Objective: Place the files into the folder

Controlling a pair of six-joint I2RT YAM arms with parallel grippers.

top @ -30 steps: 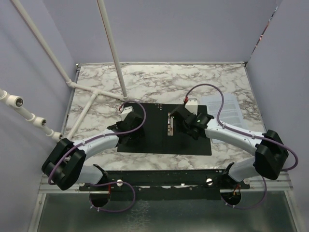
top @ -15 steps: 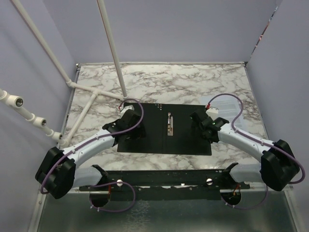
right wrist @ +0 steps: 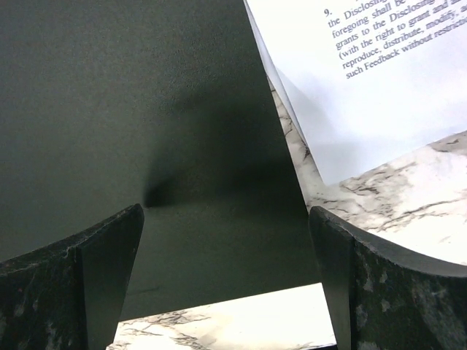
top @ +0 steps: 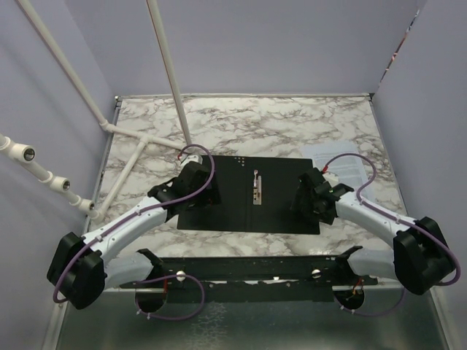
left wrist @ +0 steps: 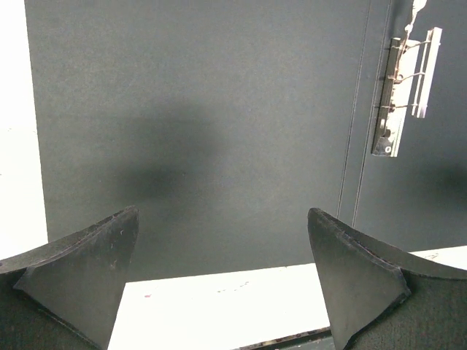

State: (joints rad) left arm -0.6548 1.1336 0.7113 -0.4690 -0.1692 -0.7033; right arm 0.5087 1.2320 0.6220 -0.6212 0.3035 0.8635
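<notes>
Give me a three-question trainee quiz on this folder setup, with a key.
1. True or false: the files are held under the metal clip.
2. Where is the clip? A) in the middle of the open folder; B) at the folder's left edge; C) on the marble.
3. Fill in: the left gripper and right gripper are both ____.
Key: 1 false; 2 A; 3 open.

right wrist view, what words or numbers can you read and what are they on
All on the white sheet of the files, with the lines cut off at the frame edge:
"9."
"the Disclosin"
"foregoing shall be"
"grants to the Disclosing"
"(with the right to grant and"
"reproduce, distribute, modify,"
"such Feedback without restric"
The black inside of the folder shows no text here.
</notes>
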